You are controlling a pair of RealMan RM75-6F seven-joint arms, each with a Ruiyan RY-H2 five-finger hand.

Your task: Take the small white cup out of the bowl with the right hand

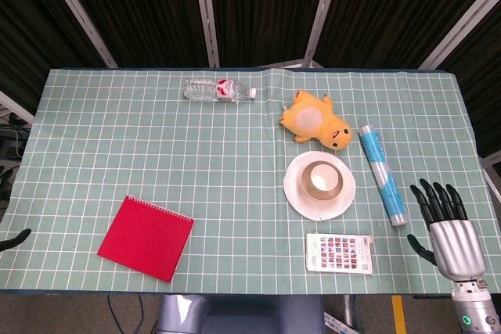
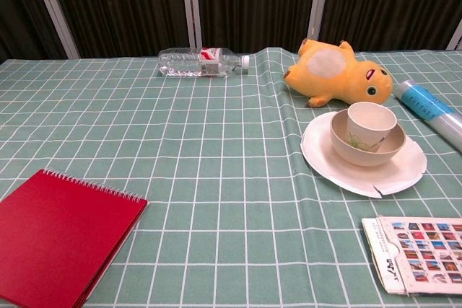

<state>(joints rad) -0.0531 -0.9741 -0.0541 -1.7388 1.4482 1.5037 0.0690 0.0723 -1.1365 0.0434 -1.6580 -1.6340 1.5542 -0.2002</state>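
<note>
Bench (image 1: pixel 235 154) set, approach not begun. Right hand (image 1: pixel 446 224) at near right edge, fingers (image 1: pixel 438 197) apart, empty. Bowl (image 2: pixel 361 151) on plate (image 2: pixel 325 160); small white cup (image 2: pixel 370 125) upright inside. Next, probably: reach left, descend over cup, pinch rim.

Cup (image 2: pixel 370 125) upright inside bowl (image 2: pixel 346 147), on plate (image 2: pixel 325 161). Plush toy (image 1: pixel 315 118) directly behind plate; tube (image 1: pixel 383 174) lying to its right; card pack (image 1: pixel 339 253) in front. Bottle (image 1: pixel 220 90) on its side at far edge; notebook (image 1: pixel 146 238) near front left.
</note>
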